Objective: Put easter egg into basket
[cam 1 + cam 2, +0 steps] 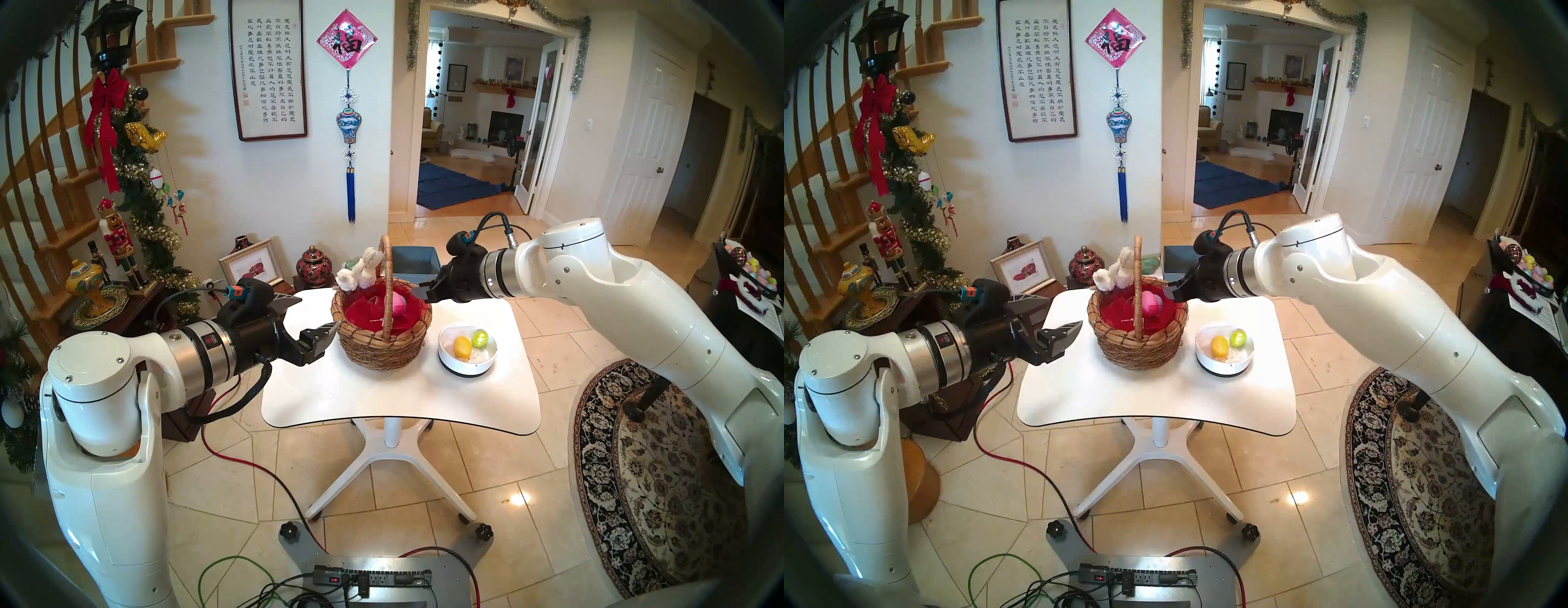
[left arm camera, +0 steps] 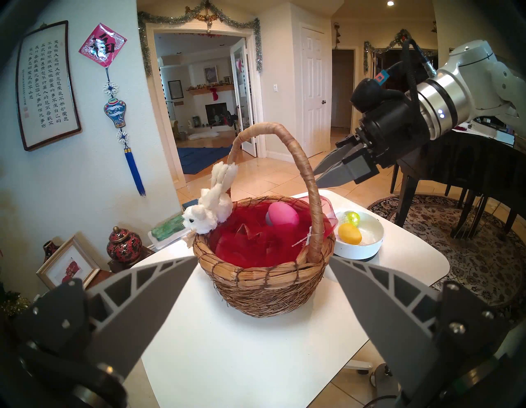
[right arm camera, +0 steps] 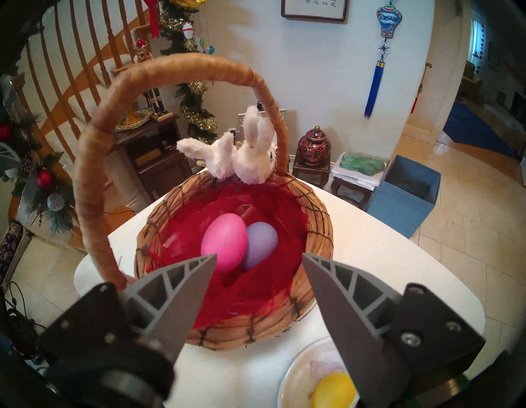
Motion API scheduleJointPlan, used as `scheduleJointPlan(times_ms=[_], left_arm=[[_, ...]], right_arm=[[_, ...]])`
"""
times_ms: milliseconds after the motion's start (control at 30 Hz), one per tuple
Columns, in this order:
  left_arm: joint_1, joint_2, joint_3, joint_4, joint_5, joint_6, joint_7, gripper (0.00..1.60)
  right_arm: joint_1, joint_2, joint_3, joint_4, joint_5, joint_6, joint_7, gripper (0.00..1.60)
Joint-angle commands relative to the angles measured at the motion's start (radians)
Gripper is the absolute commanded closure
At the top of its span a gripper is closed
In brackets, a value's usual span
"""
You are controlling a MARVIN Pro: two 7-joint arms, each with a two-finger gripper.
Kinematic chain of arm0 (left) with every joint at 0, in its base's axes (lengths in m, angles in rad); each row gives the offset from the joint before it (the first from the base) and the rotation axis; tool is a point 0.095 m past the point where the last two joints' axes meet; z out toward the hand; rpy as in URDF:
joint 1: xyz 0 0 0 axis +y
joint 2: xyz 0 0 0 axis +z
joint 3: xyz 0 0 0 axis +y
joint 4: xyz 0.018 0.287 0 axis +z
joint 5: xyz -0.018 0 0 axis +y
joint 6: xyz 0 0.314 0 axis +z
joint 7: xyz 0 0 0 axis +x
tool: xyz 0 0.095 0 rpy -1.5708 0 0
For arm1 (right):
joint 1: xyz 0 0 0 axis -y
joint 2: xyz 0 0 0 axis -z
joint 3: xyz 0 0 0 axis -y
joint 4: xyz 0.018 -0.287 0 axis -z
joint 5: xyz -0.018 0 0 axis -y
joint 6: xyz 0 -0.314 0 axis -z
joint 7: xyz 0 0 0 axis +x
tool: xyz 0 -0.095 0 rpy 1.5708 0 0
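The brown wicker basket (image 1: 382, 344) with red lining and a white plush bunny (image 1: 356, 274) stands on the white table (image 1: 382, 407). Inside it a pink egg (image 3: 225, 246) leans against a purple egg (image 3: 263, 242). To its right, a white bowl (image 1: 466, 368) holds a yellow egg (image 1: 461, 347) and a green egg (image 1: 483, 338). My right gripper (image 3: 259, 255) hovers just above the basket's right rim, open, with nothing between its fingers. My left gripper (image 2: 263, 257) is open and empty just left of the basket, higher than its rim.
The basket's tall arched handle (image 3: 91, 159) rises beside my right gripper. A blue square box (image 3: 404, 205) stands on the floor behind the table. A dark cabinet with ornaments (image 1: 127, 305) is to the left, and a dark piano (image 2: 444, 171) and a patterned rug (image 1: 653, 488) are to the right.
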Motion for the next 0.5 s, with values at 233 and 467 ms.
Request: scheduleJointPlan(times_ms=[233,467], left_arm=[[-0.004,0.001,0.002,-0.005,0.001,-0.001,0.001,0.0],[-0.004,0.001,0.002,-0.005,0.001,-0.001,0.001,0.0]], right_arm=[[-0.094,0.11,0.059,-0.113,0.067,-0.01,-0.136,0.41],[-0.15,0.162,0.089,-0.167,0.12,-0.028,-0.205,0.41]])
